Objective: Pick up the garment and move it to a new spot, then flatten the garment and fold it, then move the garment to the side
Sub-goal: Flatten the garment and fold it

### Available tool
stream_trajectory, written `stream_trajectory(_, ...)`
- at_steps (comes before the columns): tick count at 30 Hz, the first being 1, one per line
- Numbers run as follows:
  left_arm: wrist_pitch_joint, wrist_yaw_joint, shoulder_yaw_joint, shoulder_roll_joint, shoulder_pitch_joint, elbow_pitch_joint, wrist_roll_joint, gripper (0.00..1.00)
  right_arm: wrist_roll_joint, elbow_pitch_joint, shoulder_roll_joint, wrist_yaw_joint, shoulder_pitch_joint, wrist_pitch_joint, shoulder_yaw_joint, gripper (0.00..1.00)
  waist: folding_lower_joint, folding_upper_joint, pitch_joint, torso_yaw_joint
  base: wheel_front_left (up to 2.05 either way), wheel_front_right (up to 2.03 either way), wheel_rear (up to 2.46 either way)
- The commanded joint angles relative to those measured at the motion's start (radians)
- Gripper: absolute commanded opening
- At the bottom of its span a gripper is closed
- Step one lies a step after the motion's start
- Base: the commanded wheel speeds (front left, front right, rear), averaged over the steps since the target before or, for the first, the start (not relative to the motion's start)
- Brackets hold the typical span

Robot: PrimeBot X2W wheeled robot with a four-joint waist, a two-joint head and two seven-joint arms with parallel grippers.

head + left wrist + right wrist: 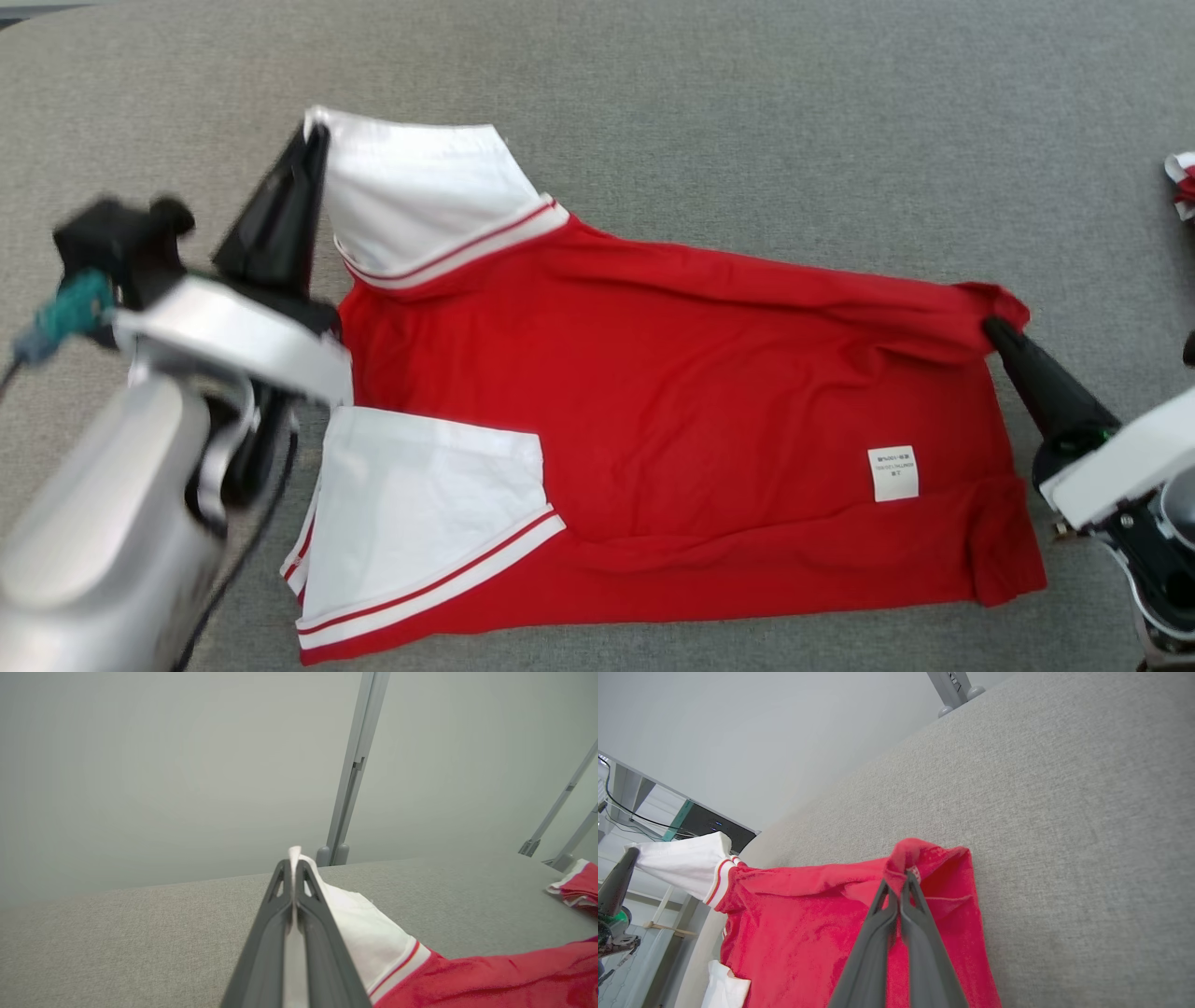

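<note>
The garment [653, 420] is a red shirt with white sleeves trimmed in red stripes, spread inside out on the grey table with a white label near its hem. My left gripper [316, 131] is shut on the tip of the far white sleeve [369, 933], holding it well above the table. My right gripper [991, 327] is shut on the far red hem corner [906, 856], which bunches around its fingertips. The near white sleeve [420, 504] lies flat at the lower left.
The grey fabric table [747, 140] stretches wide beyond the garment. Another red and white cloth [1181, 182] lies at the far right edge. Grey metal posts [355, 765] rise behind the table's back edge.
</note>
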Motion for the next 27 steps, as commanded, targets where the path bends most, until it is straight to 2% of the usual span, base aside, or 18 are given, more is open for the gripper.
stream_trajectory(1,0.005,0.043,0.009,0.027,0.072,-0.095,-0.005,0.0,0.021,-0.014,0.002,0.0,0.032,0.004,-0.014,0.0,0.0,0.0,-0.009,0.009,0.0,0.0,0.0)
stream_trajectory(6,0.048,0.196,0.029,0.111,0.329,-0.447,-0.011,0.0,0.054,-0.037,0.018,0.0,0.111,-0.009,-0.058,0.0,0.0,0.0,-0.014,0.019,0.0,0.0,0.0)
stream_trajectory(10,0.085,0.278,0.025,0.149,0.477,-0.614,-0.022,0.0,0.059,-0.022,0.033,0.0,0.138,-0.03,-0.075,0.0,0.0,0.0,-0.017,0.024,0.0,0.0,0.0)
stream_trajectory(14,0.108,0.33,0.015,0.154,0.592,-0.686,-0.053,0.0,0.057,0.001,0.041,0.0,0.164,-0.046,-0.085,0.0,0.0,0.0,-0.031,0.029,0.0,0.0,0.0)
stream_trajectory(18,0.107,0.35,0.009,0.136,0.686,-0.669,-0.105,0.0,0.047,0.014,0.048,0.0,0.201,-0.059,-0.086,0.0,0.0,0.0,-0.049,0.031,0.0,0.0,0.0)
stream_trajectory(20,0.103,0.345,0.006,0.123,0.721,-0.643,-0.134,0.0,0.04,0.019,0.054,0.0,0.221,-0.066,-0.085,0.0,0.0,0.0,-0.056,0.032,0.0,0.0,0.0)
stream_trajectory(27,0.104,0.293,-0.01,0.081,0.76,-0.51,-0.209,0.0,0.011,0.042,0.073,0.0,0.269,-0.082,-0.072,0.0,0.0,0.0,-0.076,0.024,0.0,0.0,0.0)
